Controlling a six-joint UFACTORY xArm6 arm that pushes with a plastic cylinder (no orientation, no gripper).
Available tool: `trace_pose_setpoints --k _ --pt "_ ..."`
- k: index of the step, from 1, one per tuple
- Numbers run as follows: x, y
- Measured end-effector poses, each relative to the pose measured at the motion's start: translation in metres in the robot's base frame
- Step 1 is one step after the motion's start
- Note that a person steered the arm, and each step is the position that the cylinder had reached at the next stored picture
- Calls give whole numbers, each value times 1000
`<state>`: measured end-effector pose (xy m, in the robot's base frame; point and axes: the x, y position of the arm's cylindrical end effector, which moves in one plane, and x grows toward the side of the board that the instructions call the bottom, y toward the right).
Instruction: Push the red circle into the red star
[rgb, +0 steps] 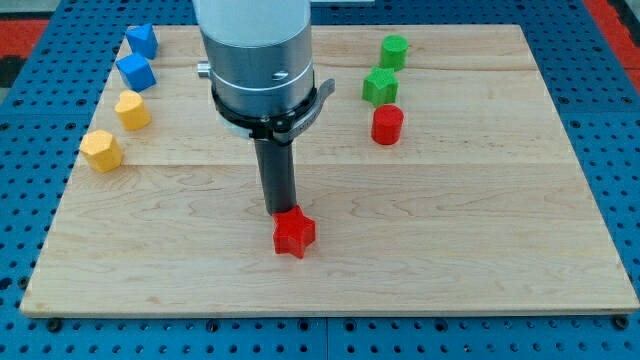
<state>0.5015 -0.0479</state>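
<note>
My tip (279, 211) sits at top edge of red star (294, 233), touching or nearly so. Red circle (387, 125) lies well apart, up and toward view's right of tip, just below green star (380, 86). No hand on rod, nothing grasped. Tip must get round to circle's far upper-right side, judging by line to star.

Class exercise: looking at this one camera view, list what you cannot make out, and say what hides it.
- My tip: whether it touches the red star; the star's top edge covers the contact.
- Board behind the arm: hidden by the grey housing.
- Arm above the housing: cut off by the view's top.
</note>
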Motion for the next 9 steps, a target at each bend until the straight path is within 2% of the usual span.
trace_pose_setpoints --k 1,2,3,4,5,6,7,8,9 --pt "-39 40" --pt "-57 126" --pt "-91 170" --pt "-130 149" --pt "-70 78" --pt "-57 45" --pt "-94 39" --pt "-49 -5" --pt "5 24"
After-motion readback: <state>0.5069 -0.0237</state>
